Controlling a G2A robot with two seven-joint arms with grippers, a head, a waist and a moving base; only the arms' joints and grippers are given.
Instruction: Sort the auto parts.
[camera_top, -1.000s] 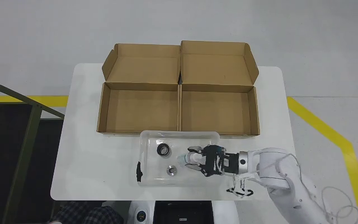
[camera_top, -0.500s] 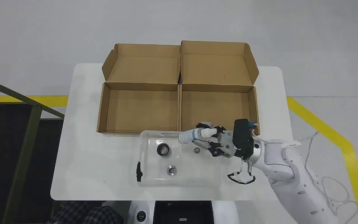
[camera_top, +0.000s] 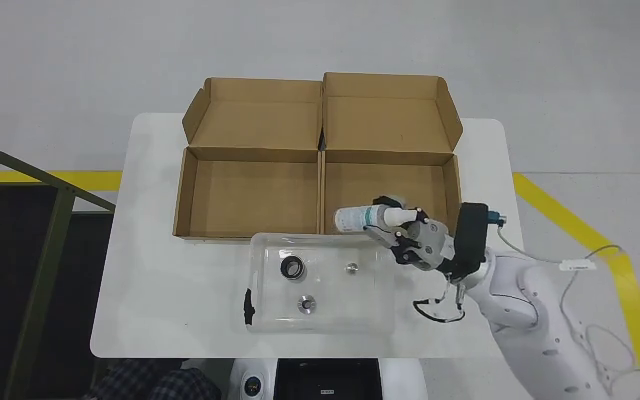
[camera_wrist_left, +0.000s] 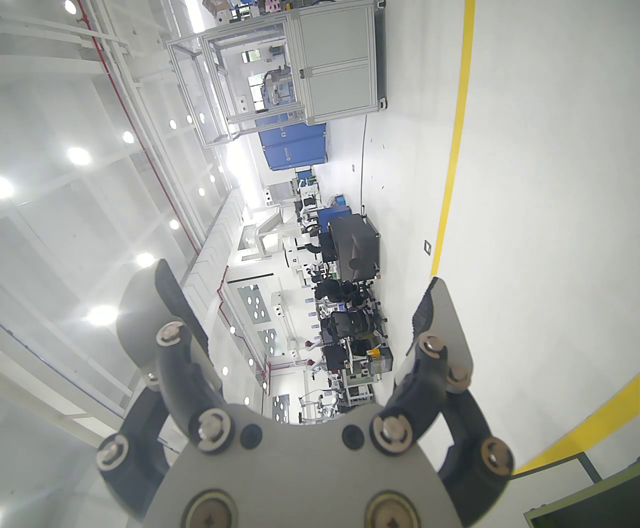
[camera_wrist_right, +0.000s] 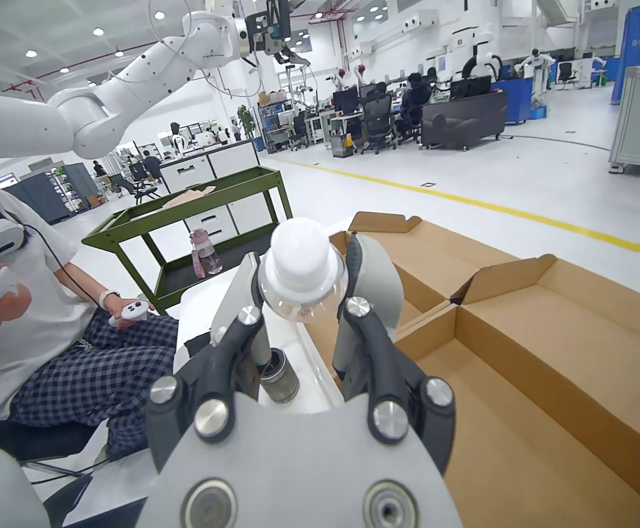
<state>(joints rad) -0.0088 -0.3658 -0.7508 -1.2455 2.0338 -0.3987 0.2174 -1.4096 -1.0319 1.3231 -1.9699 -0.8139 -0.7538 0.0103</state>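
While the right claw is clamped on a white-tipped bottle, that part hangs roughly level above the near left corner of the right cardboard box, just beyond the clear tray on the surface. A dark ring, a round fitting and a small metal piece lie in the tray. The left claw is up in the air, its fingers spread apart.

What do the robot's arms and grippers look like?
Both arms are smooth white tubes with rounded joints. The right arm trails a thin white cable, and the left arm does likewise. The left gripper and right gripper match: grey metal plate, silver screws, black linkages, pale fingers with dark ribbed pads.
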